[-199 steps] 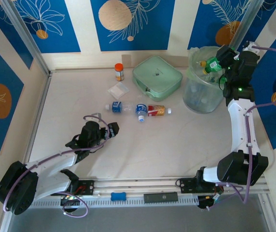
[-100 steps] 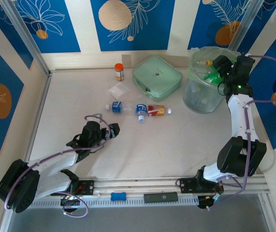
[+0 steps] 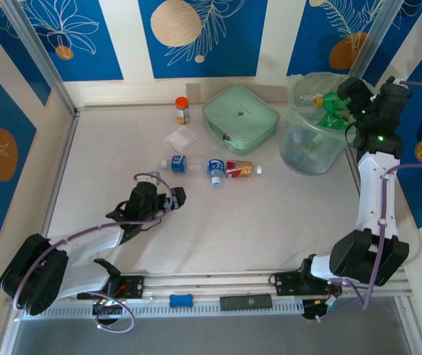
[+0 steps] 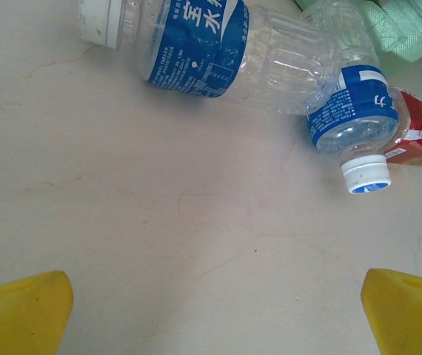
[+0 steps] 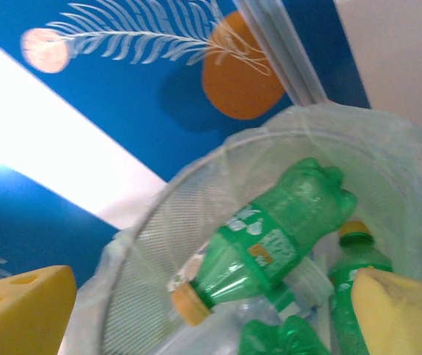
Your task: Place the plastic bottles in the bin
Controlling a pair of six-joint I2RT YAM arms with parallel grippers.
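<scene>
Right arm raised, right end effector [image 5: 211,314] apart over bin [image 3: 300,157], green bottle [image 5: 270,240] inside. Left arm low over bench [image 4: 159,222], left end effector [image 4: 215,310] apart, short of bottles [image 4: 218,44].

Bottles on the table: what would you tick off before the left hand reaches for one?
1. Left hand open: ok.
2. Nearest blue-labelled bottle lying flat, nothing on top of it: ok.
3. That bottle free of its neighbours: not ok, a second blue-labelled bottle rests against it.
4. Right hand open and empty above the bin: ok.
5. Green bottle inside the bin: ok.
6. Room left in the bin: cannot tell.
</scene>
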